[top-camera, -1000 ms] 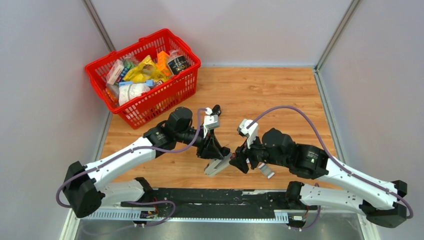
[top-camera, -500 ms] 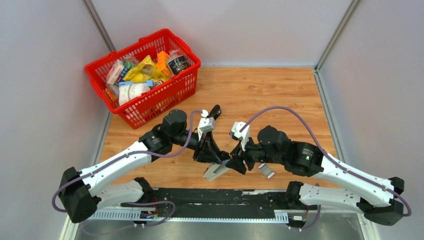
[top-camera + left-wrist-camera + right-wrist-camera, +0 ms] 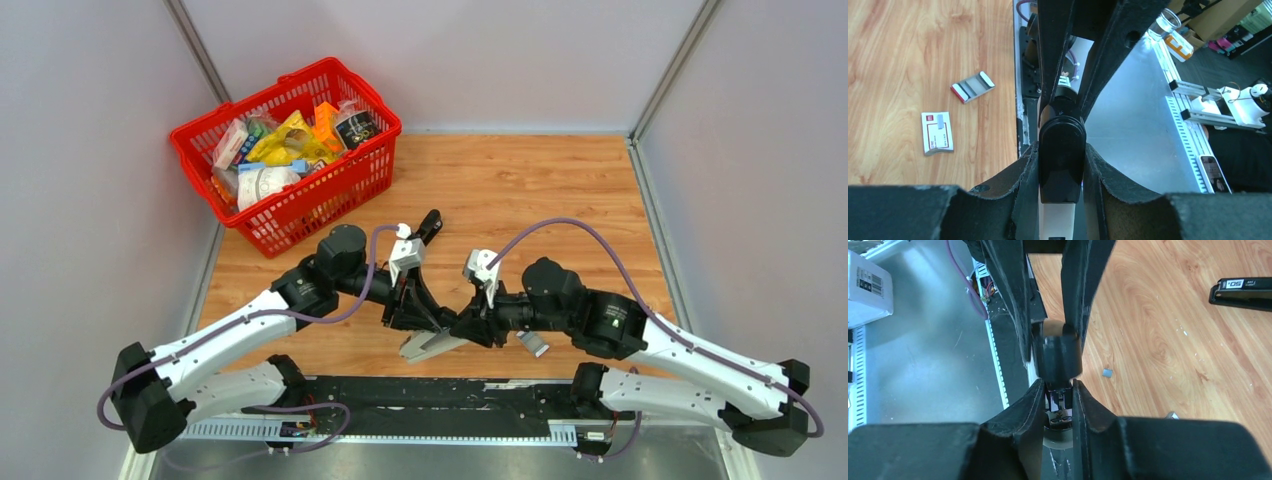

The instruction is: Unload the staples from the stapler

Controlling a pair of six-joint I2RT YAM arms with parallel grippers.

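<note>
- Left wrist view shows our left gripper [image 3: 1061, 155] clamped on the black end of the stapler [image 3: 1062, 130].
- Our right gripper [image 3: 1055, 390] pinches its other part, close to the table's [image 3: 540, 190] near edge.
- Risk, we judge: uneven pulling twists it loose, and staples (none visible yet) scatter off that edge.

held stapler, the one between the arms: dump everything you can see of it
The stapler sits between both arms at the near edge of the wooden table, apparently lifted off it. It has a black plastic top with a rounded end and a silver-grey metal underside that angles toward the near left in the top view. The left gripper is shut on the black end. The right gripper clamps it from the opposite side, with bare metal mechanism showing between its fingers.
</note>
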